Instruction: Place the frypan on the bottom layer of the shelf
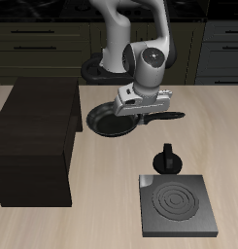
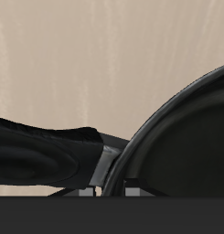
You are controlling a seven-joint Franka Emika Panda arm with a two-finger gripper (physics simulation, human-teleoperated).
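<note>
The frypan [image 1: 111, 122] is a small round black pan whose long handle [image 1: 167, 116] points away from the shelf. My gripper [image 1: 139, 107] is shut on the pan's rim close to where the handle joins it and holds the pan just above the table. The shelf [image 1: 33, 126] is a large dark box-like unit, and the pan's rim is a short gap from its near side. In the wrist view the pan's rim [image 2: 182, 137] and handle [image 2: 40, 155] fill the frame over pale table, with the gripper [image 2: 112, 190] beside the handle's root.
A square dark-grey stove plate [image 1: 177, 202] with concentric rings lies near the table's front edge. A small black knob [image 1: 167, 159] stands just behind it. Kitchen cabinets run along the back behind the robot's base.
</note>
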